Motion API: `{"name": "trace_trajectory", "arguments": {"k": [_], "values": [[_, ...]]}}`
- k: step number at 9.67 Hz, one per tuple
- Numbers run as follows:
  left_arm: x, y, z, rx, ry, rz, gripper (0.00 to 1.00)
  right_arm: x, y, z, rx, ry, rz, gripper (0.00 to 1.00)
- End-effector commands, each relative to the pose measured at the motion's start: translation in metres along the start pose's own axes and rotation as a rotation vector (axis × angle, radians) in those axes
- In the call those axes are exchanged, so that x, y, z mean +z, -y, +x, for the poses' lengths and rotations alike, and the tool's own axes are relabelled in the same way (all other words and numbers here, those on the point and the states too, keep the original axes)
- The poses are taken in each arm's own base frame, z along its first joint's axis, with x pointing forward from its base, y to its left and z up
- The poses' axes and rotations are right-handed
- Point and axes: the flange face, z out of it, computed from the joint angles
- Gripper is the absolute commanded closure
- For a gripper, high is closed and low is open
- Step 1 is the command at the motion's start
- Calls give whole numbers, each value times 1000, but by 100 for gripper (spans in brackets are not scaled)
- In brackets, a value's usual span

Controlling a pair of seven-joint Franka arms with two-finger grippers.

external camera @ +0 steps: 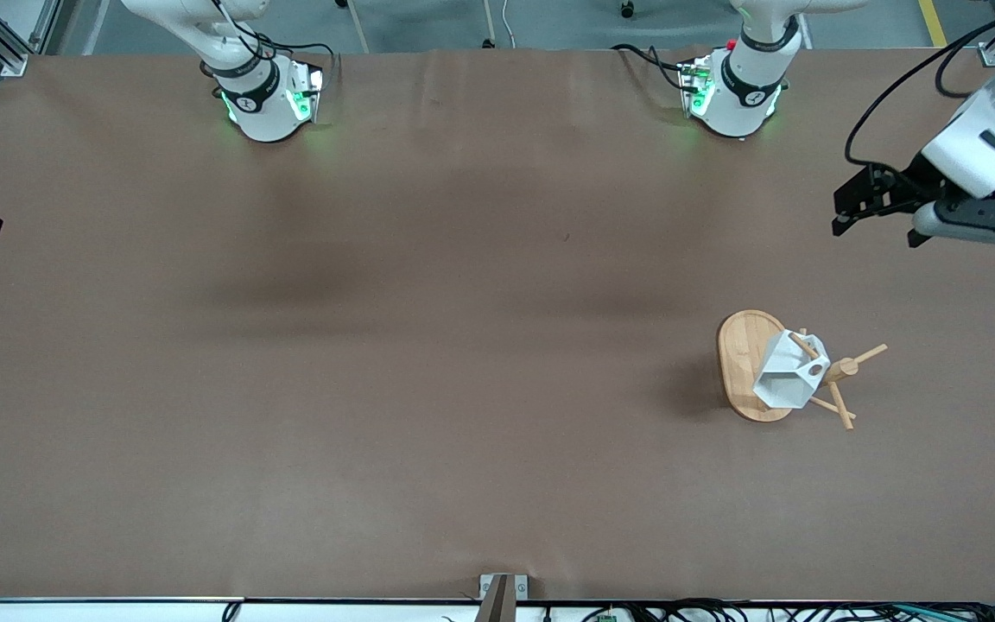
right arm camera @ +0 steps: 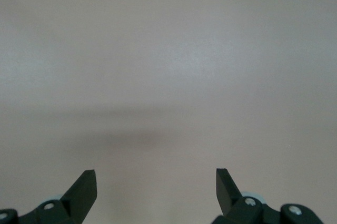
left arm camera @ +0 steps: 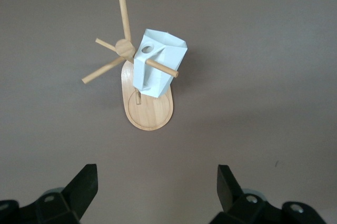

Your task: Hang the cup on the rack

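The white faceted cup (external camera: 787,377) hangs tilted on a slanted peg of the wooden rack (external camera: 744,363), with the peg passing through its side hole. The rack stands toward the left arm's end of the table. In the left wrist view the cup (left arm camera: 158,66) and the rack (left arm camera: 150,112) show clearly. My left gripper (external camera: 843,216) is open and empty, in the air over the table at the left arm's end, well apart from the rack; its jaws (left arm camera: 157,174) are spread wide. My right gripper (right arm camera: 156,174) is open and empty over bare table.
The brown table cover (external camera: 428,345) is bare apart from the rack. Both arm bases stand along the table edge farthest from the front camera. A small metal bracket (external camera: 502,587) sits at the edge nearest that camera.
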Motion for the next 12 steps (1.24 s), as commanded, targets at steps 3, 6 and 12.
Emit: {"name": "trace_trajectory", "arguments": {"k": [3,6,12], "values": [[-18,7,2,-2,53,74,0,0,-1,-6,-3,-5,0,0],[-19,5,-4,-70,76,68,0,1,-1,-6,-3,-4,0,0],[-22,2,-5,-100,68,72,0,0,-1,-5,-3,-7,0,0]]}}
